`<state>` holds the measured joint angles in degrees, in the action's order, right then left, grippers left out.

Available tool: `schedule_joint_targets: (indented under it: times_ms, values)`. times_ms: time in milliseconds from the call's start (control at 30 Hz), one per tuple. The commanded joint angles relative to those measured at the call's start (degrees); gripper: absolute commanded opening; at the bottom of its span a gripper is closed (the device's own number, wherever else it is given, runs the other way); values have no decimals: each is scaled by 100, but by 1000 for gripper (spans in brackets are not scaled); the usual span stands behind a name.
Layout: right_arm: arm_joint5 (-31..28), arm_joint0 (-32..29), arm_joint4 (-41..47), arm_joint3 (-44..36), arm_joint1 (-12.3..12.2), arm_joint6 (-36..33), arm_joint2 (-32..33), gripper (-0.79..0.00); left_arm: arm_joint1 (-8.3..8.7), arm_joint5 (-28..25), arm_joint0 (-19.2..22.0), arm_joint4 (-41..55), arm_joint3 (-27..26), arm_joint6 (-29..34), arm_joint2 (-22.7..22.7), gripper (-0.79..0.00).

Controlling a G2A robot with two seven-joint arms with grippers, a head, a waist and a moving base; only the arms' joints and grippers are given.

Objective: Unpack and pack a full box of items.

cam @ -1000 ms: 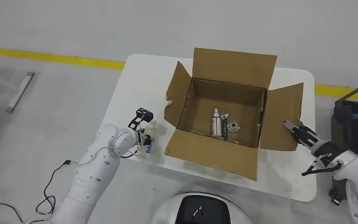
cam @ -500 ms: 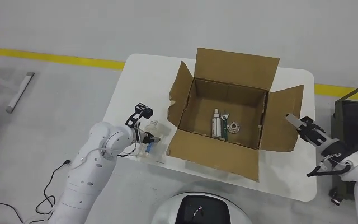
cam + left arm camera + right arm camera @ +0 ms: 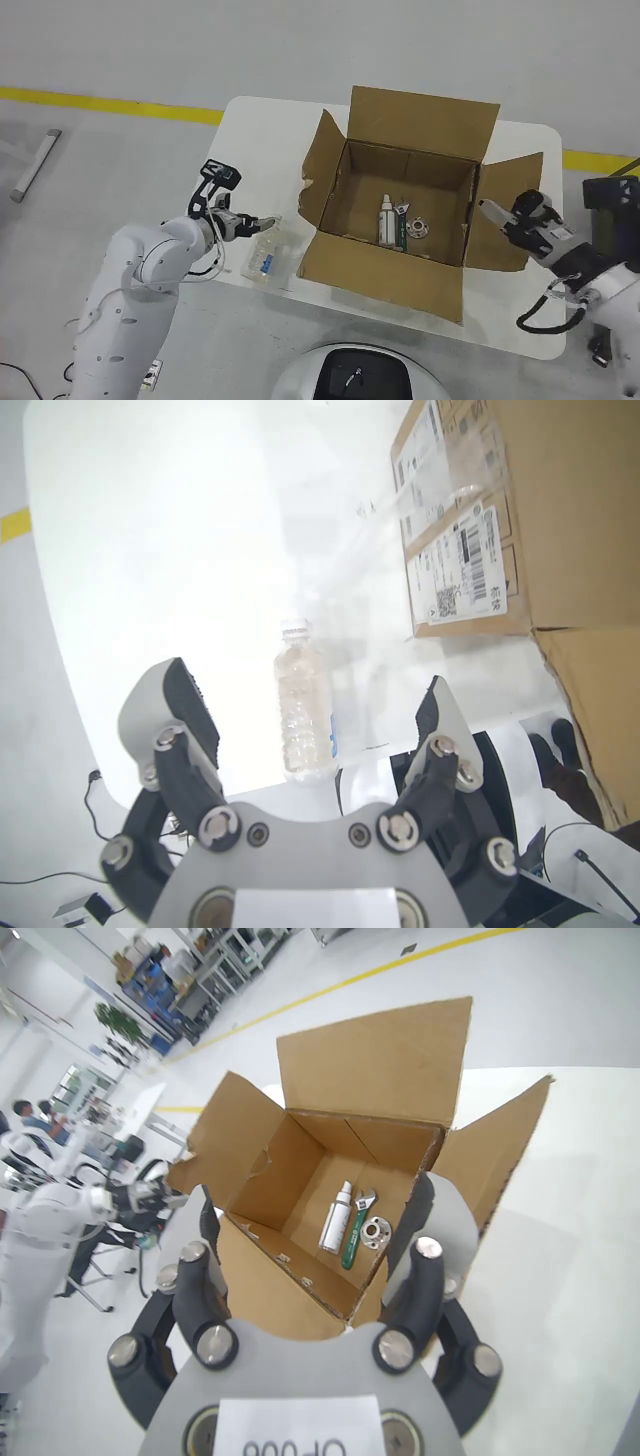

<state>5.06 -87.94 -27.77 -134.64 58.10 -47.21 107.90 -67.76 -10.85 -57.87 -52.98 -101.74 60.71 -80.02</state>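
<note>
Box of brown cardboard, flaps splayed; clear crinkly bottle flat on counter; left fingers and right fingers wide, empty.

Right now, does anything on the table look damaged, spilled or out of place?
The clear bottle lies on its side close to the table's edge, beside the cardboard box. The box's flap nearest it has a torn, ragged edge. Nothing looks spilled.
</note>
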Motion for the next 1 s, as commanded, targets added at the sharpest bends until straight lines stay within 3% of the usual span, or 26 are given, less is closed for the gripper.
schedule_joint_targets:
  times_ms: [0, 233, 633, 733, 833, 967]
  values:
    - [309, 165, -752, 0, -13, -106, -685, -785, 19, 1, 19, 46, -40, -118, -127, 0]
    - [1252, 1196, -2326, 956, 48, -158, -2491, -785, 52, -20, 38, 115, -47, -272, -312, 0]
    - [1349, 1257, -2306, 1003, 63, -79, -2553, -785, 52, -20, 38, 115, -47, -272, -312, 0]
    - [883, 1326, -2666, 1086, 40, -350, -2755, -785, 52, -20, 38, 115, -47, -272, -312, 0]
    - [860, 1852, -3485, 1127, 52, -930, -3223, -785, 52, -20, 38, 115, -47, -272, -312, 0]
    - [1360, 2817, -4163, 1717, 198, -1464, -4091, -785, 52, -20, 38, 115, -47, -272, -312, 0]
